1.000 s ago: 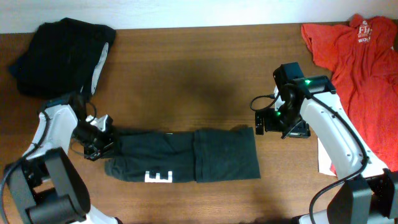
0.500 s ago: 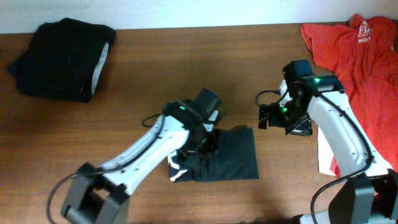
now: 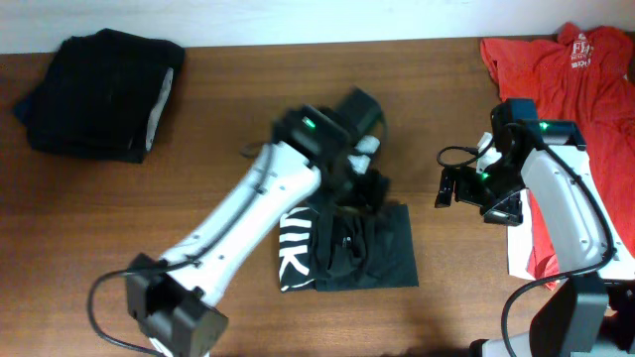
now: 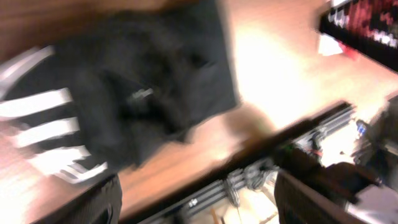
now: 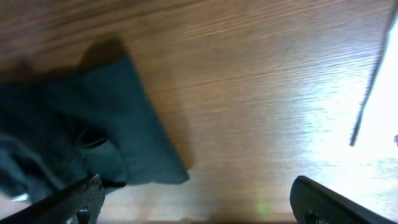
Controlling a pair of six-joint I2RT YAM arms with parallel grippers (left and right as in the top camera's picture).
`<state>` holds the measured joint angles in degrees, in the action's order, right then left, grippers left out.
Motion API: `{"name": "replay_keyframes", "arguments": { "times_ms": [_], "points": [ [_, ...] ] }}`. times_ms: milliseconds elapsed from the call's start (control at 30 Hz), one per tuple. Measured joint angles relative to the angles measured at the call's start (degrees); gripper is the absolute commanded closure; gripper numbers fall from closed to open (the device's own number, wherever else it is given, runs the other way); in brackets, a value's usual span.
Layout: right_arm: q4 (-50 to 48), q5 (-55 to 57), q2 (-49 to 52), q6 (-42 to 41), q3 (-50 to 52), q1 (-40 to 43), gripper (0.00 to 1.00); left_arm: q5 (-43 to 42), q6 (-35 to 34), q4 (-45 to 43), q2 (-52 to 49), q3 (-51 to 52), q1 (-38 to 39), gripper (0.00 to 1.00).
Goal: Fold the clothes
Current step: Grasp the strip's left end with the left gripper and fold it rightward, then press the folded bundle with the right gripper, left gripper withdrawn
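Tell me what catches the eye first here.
The dark garment with bold white letters lies bunched and half-folded at the table's front middle, with the left arm stretched diagonally across to it. A red T-shirt sprawls at the far right corner, and a black pile sits at the far left.

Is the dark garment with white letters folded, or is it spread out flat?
Folded. The dark garment lies on the table as a compact layered rectangle, with its white letters at the left edge. The top layer looks rumpled.
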<state>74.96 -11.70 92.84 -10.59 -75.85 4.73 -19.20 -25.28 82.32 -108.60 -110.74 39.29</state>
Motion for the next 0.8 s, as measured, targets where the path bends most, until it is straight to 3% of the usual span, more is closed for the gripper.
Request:
{"name": "replay_keyframes", "arguments": {
  "times_ms": [33, 133, 200, 300, 367, 433, 500, 533, 567, 600, 700, 733, 767, 800],
  "points": [
    [0.3, -2.2, 0.0, 1.5, 0.0, 0.0, 0.01, 2.5, 0.3, 3.6, 0.2, -1.5, -2.7, 0.01],
    [-0.8, -9.9, 0.0, 5.5, 0.0, -4.7, 0.03, 13.1, 0.9, 9.7, 0.3, -2.0, -16.7, 0.01],
    [-7.6, -10.8, 0.1, 3.0, 0.0, -13.2, 0.05, 16.0, 0.9, 12.2, 0.3, -2.0, -21.7, 0.01],
    [-15.5, -9.2, 2.1, -2.3, 0.0, -23.6, 0.04, 18.3, 0.9, 14.1, 0.3, -2.1, -23.0, 0.01],
    [-16.7, -6.7, 5.6, -4.9, 0.0, -27.6, 0.10, 19.5, 0.9, 14.3, 0.3, -2.1, -22.8, 0.01],
    [-18.0, -4.3, 9.9, -6.8, 0.0, -28.5, 0.35, 20.0, 0.9, 14.3, 0.3, -2.1, -22.8, 0.01],
    [-18.7, -3.1, 12.5, -7.5, 0.0, -28.5, 0.67, 20.6, 0.9, 14.3, 0.3, -2.1, -22.8, 0.01],
    [-18.9, -2.3, 12.9, -7.5, 0.0, -28.5, 0.88, 21.1, 0.9, 14.3, 0.3, -2.1, -22.8, 0.01],
    [-19.0, -1.3, 12.9, -7.7, 0.0, -28.5, 0.96, 21.2, 0.9, 14.3, 0.3, -2.1, -22.8, 0.01],
    [-18.8, -0.1, 12.9, -7.8, 0.0, -28.4, 0.96, 21.3, 0.9, 14.3, 0.3, -2.1, -22.8, 0.01],
    [-12.5, 5.9, 12.9, -7.8, -0.2, -25.7, 0.96, 21.6, 0.9, 13.9, 0.3, -1.9, -22.8, 0.01],
    [-9.1, 8.0, 13.0, -7.8, -1.0, -23.9, 0.79, 21.6, 0.9, 12.9, 0.4, -1.0, -22.8, 0.01],
    [-6.7, 9.2, 13.0, -7.8, -1.6, -22.4, 0.20, 21.6, 0.9, 11.3, 0.4, 0.7, -22.8, 0.01],
    [-4.2, 11.1, 13.1, -7.9, -2.1, -19.2, 0.01, 21.6, 0.9, 10.0, 0.3, 3.1, -22.8, 0.01]
  ]
}}
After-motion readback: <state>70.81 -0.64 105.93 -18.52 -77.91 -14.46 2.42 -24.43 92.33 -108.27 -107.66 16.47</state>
